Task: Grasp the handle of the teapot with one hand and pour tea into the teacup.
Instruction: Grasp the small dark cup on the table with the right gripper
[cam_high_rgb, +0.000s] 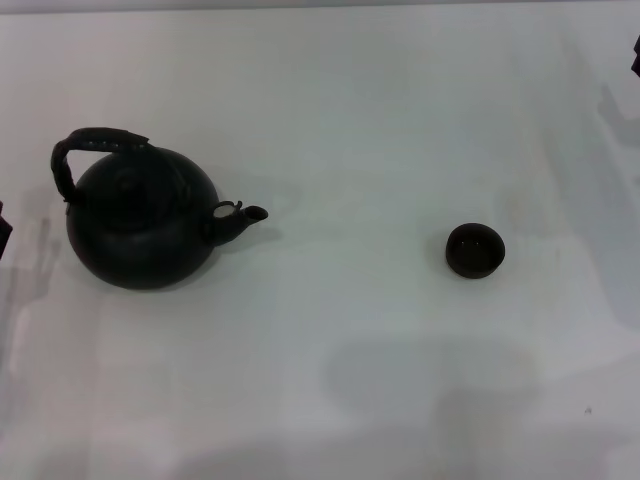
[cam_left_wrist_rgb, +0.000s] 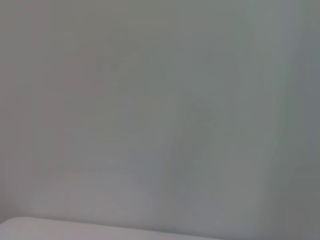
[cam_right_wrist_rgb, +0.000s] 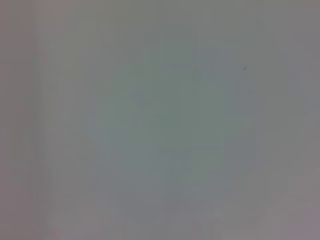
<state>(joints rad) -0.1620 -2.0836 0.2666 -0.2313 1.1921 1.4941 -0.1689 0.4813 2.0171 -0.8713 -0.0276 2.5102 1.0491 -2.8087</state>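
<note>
Matt black pot, smooth white tabletop
The teapot (cam_high_rgb: 140, 225) looks matt; its handle (cam_high_rgb: 95, 145) rough-textured; the teacup (cam_high_rgb: 475, 250) faintly glossy; tabletop (cam_high_rgb: 380, 120) smooth

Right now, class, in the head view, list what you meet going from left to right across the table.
handle → teapot body → its spout → teacup

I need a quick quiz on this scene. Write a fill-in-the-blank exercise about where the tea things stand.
1. In the head view, the teapot stands on the robot's ____ side of the table.
2. Its spout points toward the ____.
3. The handle arches over the pot and is held by ____ gripper.
4. The teacup stands ____ from the teapot.

Missing words: left; teacup; no; apart
</note>
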